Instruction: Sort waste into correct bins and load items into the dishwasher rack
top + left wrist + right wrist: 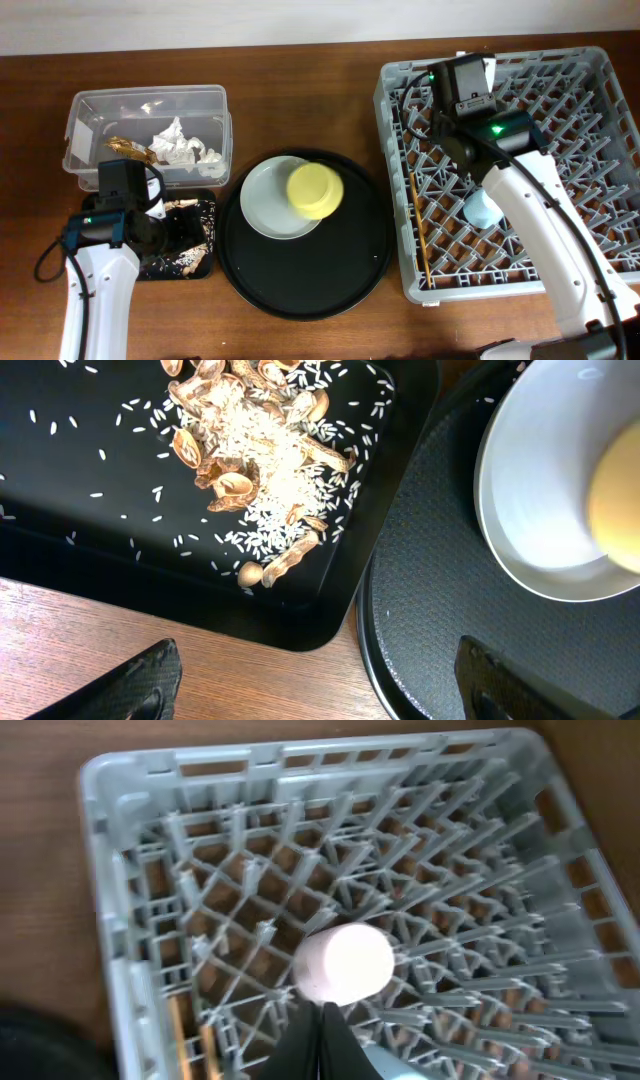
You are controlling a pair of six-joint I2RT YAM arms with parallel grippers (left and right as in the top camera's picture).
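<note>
Right claw, closed, holds nothing over the rack; the pink cup sits between pegs. Left claw gapes empty beside the scrap tray.

We look down into the grey rack, its pegs standing in rows, with brown counter showing past two of its sides. A pale pink cup sits among the pegs, its round end facing us, just beyond our right gripper, whose fingers are pressed together.
</note>
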